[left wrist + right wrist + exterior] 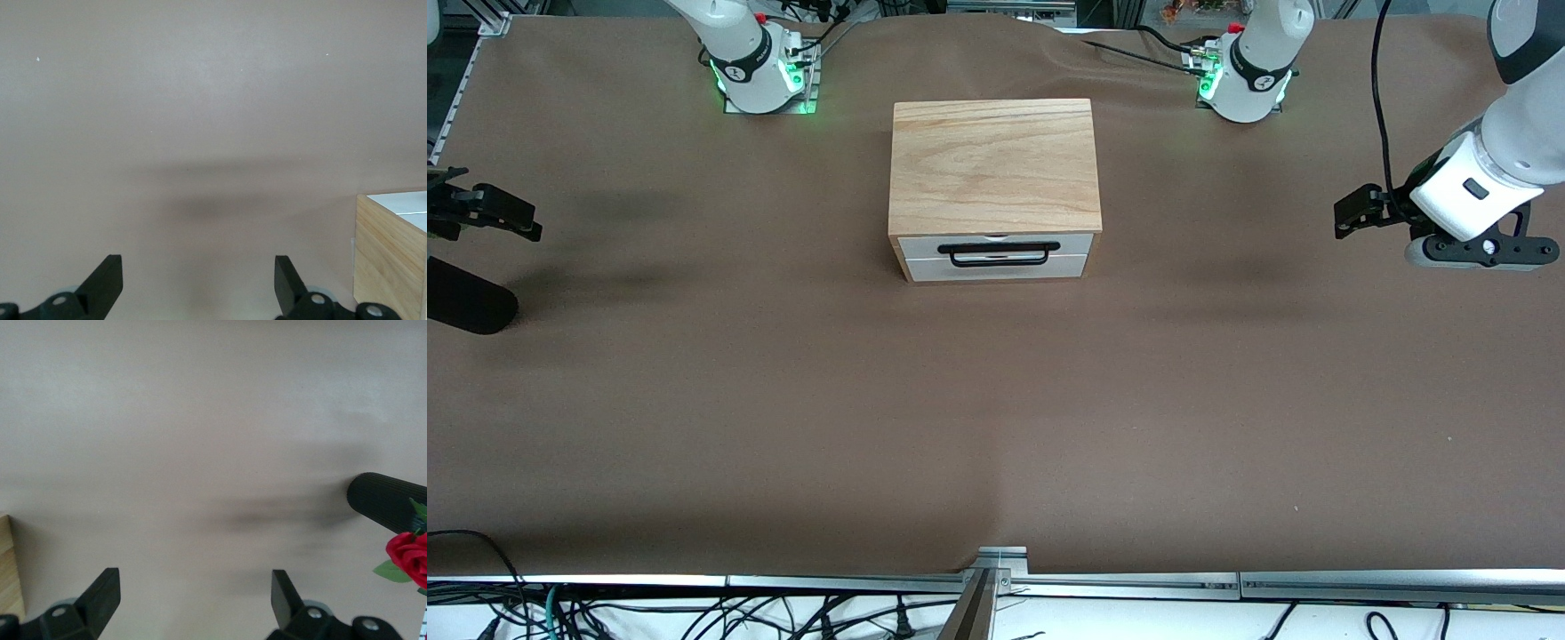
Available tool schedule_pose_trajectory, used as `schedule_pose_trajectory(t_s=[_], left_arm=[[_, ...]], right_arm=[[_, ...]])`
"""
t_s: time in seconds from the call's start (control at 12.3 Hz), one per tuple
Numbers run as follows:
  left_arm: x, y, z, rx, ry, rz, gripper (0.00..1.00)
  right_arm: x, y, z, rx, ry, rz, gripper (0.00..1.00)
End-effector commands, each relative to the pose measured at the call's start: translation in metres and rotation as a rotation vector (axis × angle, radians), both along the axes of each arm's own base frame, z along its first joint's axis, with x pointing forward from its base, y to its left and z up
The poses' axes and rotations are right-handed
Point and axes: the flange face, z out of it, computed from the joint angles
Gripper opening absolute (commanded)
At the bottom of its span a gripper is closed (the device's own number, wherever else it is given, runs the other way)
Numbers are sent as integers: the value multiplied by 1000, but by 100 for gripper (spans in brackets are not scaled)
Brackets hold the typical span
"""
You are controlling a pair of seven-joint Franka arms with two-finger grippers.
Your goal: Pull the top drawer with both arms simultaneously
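The top drawer (996, 242) is pushed shut in the light oak box (994, 164) at the middle of the table. Its white front faces the front camera, and its long black wire handle (1000, 254) hangs across it. My left gripper (1353, 213) hovers open and empty over the table near the left arm's end, well apart from the box. In the left wrist view (198, 283) a corner of the box (390, 250) shows. My right gripper (503, 213) hovers open and empty over the right arm's end. In the right wrist view (193, 600) the box's edge (7, 567) shows.
A plain white drawer front (996, 268) sits under the top drawer. A black ribbed cylinder (463, 307) stands at the right arm's end of the table; it also shows in the right wrist view (387, 500), next to a red rose (407, 553). Brown cloth (996, 418) covers the table.
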Motion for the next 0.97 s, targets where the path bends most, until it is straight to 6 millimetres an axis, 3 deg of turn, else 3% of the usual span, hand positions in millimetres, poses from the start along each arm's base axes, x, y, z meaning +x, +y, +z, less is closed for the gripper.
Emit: schedule_pose_trajectory(t_s=[0.0,0.32,0.65,0.89], left_arm=[[1,0,7,31,5,-25,100],[-1,-1,9,31,6,-25,100],[-2,-2,8,32,15,-28,100],[-2,-3,6,34,21,-31,100]], right_arm=[[1,3,2,-20,-1,8,100],[1,6,-1,-19,3,11,100],[18,9,-47,-8,89,24,100],[25,42,-64,159,98,25,100]])
